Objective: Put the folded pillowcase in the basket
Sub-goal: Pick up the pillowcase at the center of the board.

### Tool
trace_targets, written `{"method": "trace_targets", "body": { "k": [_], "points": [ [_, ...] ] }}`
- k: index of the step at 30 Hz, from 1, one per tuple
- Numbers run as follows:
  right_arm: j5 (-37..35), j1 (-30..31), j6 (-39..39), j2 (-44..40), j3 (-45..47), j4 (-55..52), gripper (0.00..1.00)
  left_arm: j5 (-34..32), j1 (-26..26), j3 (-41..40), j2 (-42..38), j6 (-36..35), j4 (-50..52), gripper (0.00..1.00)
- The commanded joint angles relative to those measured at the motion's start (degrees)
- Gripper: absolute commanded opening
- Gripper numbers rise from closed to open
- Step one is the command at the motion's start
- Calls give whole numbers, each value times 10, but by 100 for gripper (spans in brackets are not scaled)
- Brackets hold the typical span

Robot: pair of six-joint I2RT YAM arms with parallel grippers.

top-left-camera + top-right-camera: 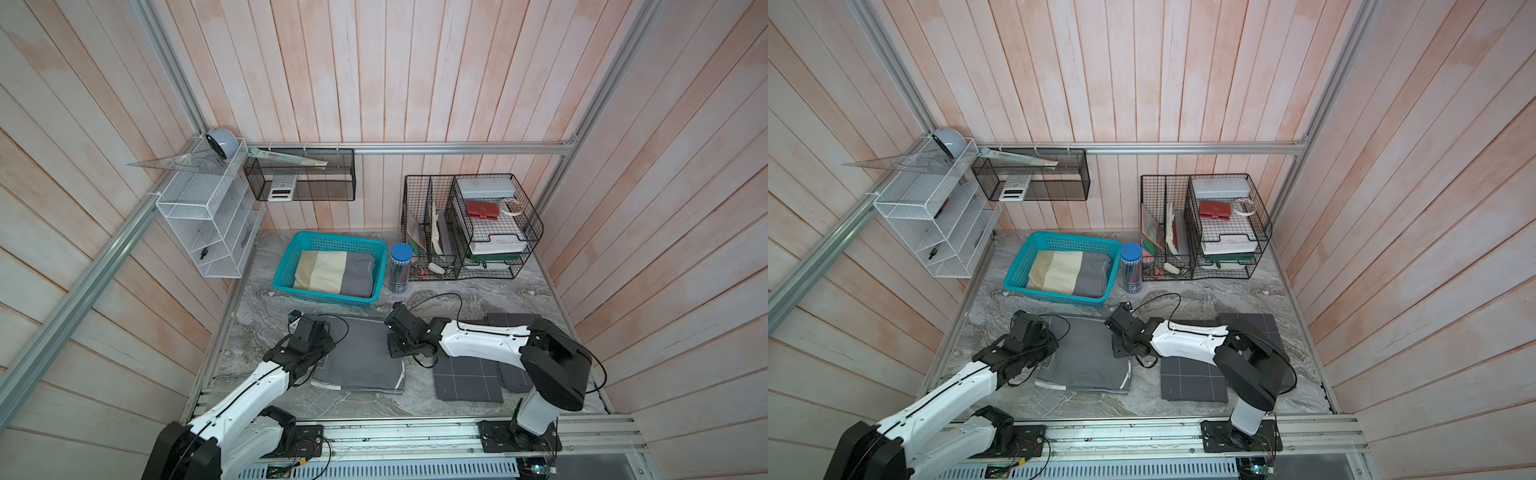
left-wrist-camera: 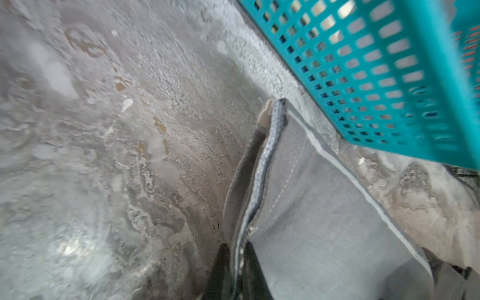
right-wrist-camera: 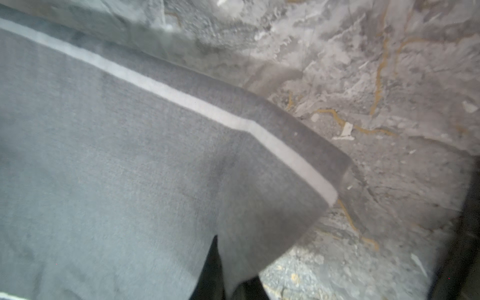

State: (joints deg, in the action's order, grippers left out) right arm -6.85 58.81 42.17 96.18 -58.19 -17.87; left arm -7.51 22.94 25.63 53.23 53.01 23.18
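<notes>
Both arms take hold of the folded grey pillowcase point(image 1: 361, 357). It lies on the marble-patterned bench point(image 1: 457, 299) toward the left edge, just in front of the teal basket point(image 1: 328, 298) near the back-left corner. The left pincer point(image 2: 237, 257) is pressed together on the cloth's layered edge, and the right pincer point(image 3: 228, 275) pinches the fabric beside its white-striped corner. The two-point hold is apparently meant to keep the fold intact for the lift. A folded striped cloth point(image 1: 332, 270) already lies in the basket.
</notes>
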Motion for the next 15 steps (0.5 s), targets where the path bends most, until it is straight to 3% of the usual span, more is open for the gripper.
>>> {"method": "trace_targets", "body": {
  "k": [1,9,15],
  "points": [
    [-47,10,-17,-45,-20,-43,0,-83,-3,10,-69,1,68,0],
    [-60,17,-43,-105,-73,-59,0,-178,-4,80,-212,-15,170,0],
    [-108,15,-86,-103,-120,-8,0,-215,-19,213,-147,-48,209,0]
  ]
}}
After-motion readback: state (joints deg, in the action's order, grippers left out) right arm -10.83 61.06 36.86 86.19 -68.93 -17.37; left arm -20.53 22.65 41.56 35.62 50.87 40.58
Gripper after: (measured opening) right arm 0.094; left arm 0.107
